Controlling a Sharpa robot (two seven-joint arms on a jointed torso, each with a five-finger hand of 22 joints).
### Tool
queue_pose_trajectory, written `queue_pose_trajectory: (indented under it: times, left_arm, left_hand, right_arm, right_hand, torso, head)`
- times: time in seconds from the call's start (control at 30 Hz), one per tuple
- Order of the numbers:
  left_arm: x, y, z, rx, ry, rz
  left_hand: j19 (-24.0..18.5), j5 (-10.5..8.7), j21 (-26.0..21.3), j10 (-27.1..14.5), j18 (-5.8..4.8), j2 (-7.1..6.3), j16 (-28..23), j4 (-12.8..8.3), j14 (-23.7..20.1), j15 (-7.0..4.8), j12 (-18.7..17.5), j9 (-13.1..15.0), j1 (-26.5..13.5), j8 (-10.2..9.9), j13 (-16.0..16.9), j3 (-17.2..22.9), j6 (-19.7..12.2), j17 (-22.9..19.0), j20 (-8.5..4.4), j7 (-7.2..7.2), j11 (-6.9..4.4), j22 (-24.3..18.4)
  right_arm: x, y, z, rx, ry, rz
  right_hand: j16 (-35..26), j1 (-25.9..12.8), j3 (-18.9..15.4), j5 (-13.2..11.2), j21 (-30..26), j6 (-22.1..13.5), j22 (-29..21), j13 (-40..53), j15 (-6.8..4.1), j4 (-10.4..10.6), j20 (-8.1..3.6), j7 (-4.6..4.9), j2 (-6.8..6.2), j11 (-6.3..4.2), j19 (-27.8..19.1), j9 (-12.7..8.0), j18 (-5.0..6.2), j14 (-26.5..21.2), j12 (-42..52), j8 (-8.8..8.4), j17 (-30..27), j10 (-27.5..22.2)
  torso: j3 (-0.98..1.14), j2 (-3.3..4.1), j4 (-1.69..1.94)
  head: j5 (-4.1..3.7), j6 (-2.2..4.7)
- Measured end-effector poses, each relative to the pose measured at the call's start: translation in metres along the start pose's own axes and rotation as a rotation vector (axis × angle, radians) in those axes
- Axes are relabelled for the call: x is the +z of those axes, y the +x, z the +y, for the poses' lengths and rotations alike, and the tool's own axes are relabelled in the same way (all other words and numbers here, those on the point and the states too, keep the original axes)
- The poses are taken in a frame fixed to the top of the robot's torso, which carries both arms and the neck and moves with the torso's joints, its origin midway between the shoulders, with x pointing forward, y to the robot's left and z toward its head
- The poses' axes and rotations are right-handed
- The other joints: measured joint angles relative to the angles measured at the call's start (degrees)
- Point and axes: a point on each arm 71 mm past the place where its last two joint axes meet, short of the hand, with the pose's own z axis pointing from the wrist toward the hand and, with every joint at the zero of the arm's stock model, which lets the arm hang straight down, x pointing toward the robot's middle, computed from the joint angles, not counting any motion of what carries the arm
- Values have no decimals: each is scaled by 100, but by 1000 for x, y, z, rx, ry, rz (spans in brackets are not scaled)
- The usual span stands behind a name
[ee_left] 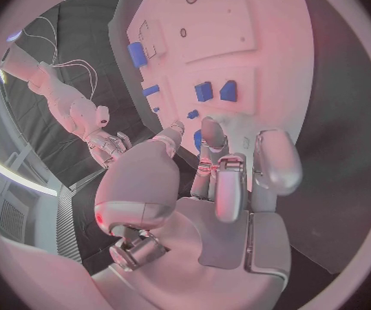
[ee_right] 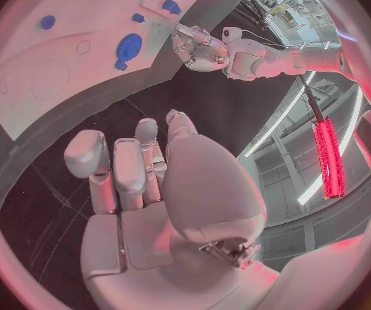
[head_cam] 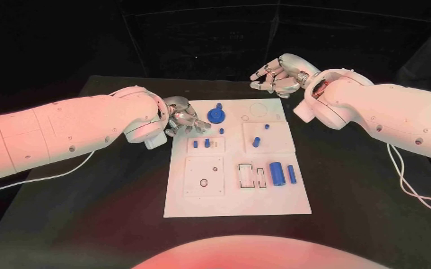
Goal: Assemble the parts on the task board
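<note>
The white task board (head_cam: 235, 202) lies in the middle of the table. A round blue disc part (head_cam: 217, 115) sits near its far left corner. Small blue parts (head_cam: 201, 143) stand in a block below the disc, another blue part (head_cam: 256, 141) to their right, and two blue cylinders (head_cam: 283, 172) lie at the right side. My left hand (head_cam: 182, 118) hovers at the board's far left edge, beside the disc, fingers loosely bent and holding nothing. In the left wrist view its fingers (ee_left: 224, 162) partly hide the disc (ee_left: 197, 139). My right hand (head_cam: 278, 76) hangs beyond the board's far edge, holding nothing.
A square plate with holes (head_cam: 203, 175) and a rectangular slot frame (head_cam: 249, 175) are set in the near half of the board. Black table (head_cam: 89, 219) surrounds the board on all sides. A white cable (head_cam: 54, 172) trails under my left arm.
</note>
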Motion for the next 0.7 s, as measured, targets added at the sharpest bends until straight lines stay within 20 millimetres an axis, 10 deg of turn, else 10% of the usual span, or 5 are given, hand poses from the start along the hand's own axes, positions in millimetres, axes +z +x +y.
queue_pose_trajectory:
  times: [0.1, 0.2, 0.37, 0.7]
  left_arm:
    - [4, 0, -12, 5, 71, -21]
    - [8, 0, -27, 36, 178, -62]
    - [13, -1, -48, 129, 335, -141]
    - [28, 11, -63, 369, 466, -187]
  left_hand:
    - [-700, 0, -1615, -705, 255, -68, -801, -423, -174, 194, -428, -135, 766, -166, -266, 103, -433, -243, 132, 218, 204, -992]
    - [-1234, 0, -2517, -1354, 292, -76, -1892, -730, -1005, 340, -1004, -299, 1333, -325, -628, 321, -650, -1451, 266, 378, 384, -1543]
    - [-1389, 0, -2921, -1568, 292, -142, -2615, -1027, -1507, 438, -1740, -668, 1743, -652, -1275, 689, -654, -2303, 384, 433, 470, -1867]
    - [-866, 0, -2942, -1321, 383, -370, -1921, -1094, -866, 434, -2617, -1366, 1631, -1279, -2303, 846, -49, -1943, 411, 315, 507, -2064]
  right_arm:
    - [0, 0, 0, 0, 0, 0]
    - [1, 1, 0, 0, -1, 1]
    - [1, 1, 1, 0, -1, 1]
    - [1, 1, 1, 1, -2, 2]
  right_hand:
    - [0, 0, 0, 0, 0, 0, 0, 0, 0, 0, 0, 0, 0, 0, 0, 0, 0, 0, 0, 0, 0, 0]
    - [0, 0, 0, 0, 0, 0, 0, 0, 0, 0, 0, 0, 0, 0, 0, 0, 0, 0, 0, 0, 0, 0]
    - [0, 0, 0, 0, 0, 0, 0, 0, 0, 0, 0, 0, 0, 0, 0, 0, 0, 0, 0, 0, -1, 0]
    - [0, 0, 0, 0, 0, 0, 0, 0, 0, 0, 0, 0, 0, 0, 0, 0, 0, 0, 0, 0, -2, 0]
  torso:
    - [-1, 0, 1]
    - [-1, 0, 1]
    - [-3, 1, 1]
    - [-6, 3, 1]
  head:
    - [-6, 8]
    - [-9, 19]
    - [-16, 40]
    - [-47, 61]
